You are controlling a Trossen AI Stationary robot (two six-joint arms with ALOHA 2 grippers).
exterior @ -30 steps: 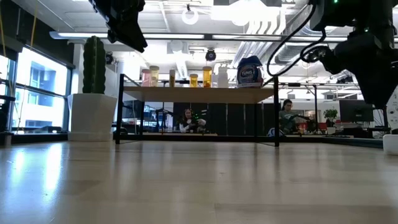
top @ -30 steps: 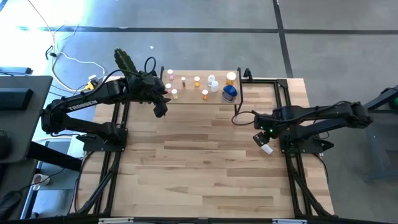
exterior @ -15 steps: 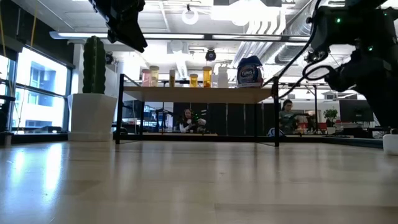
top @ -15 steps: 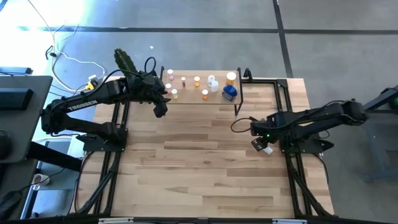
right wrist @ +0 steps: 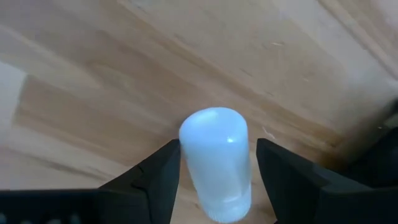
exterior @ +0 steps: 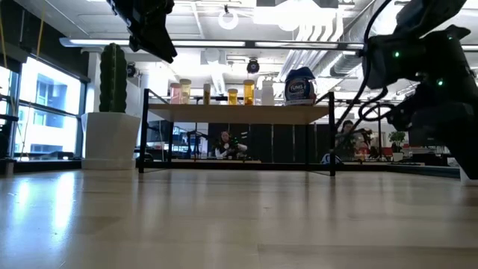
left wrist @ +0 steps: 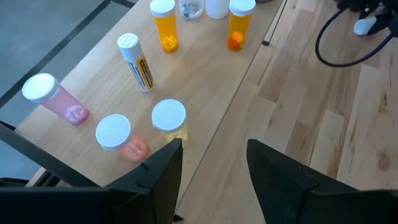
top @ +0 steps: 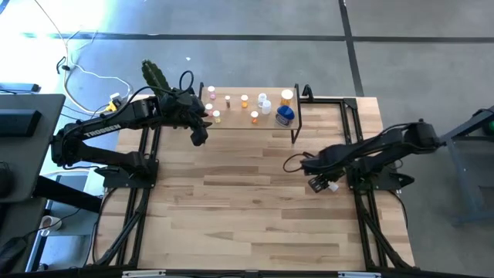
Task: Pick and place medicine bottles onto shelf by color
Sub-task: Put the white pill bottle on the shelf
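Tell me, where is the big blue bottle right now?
In the high view the blue bottle stands on the shelf, at its right end, beside a white bottle. The left pincer hovers by the other end.

Place: an open-plan office that is used as a robotics lab.
Ceiling: bare, with white pipes and long strip lights, as seen in the low view.
Windows: big glass panes on one side, with daylight.
Background: people sitting at desks with screens, seen under the shelf.
Floor: grey concrete with dark seam lines, seen from above.
Work station: a wood-plank bench on a black metal frame, with two dark robot arms fixed to it.
Other signs: loose white cables on the floor and a tall cactus in a white pot.
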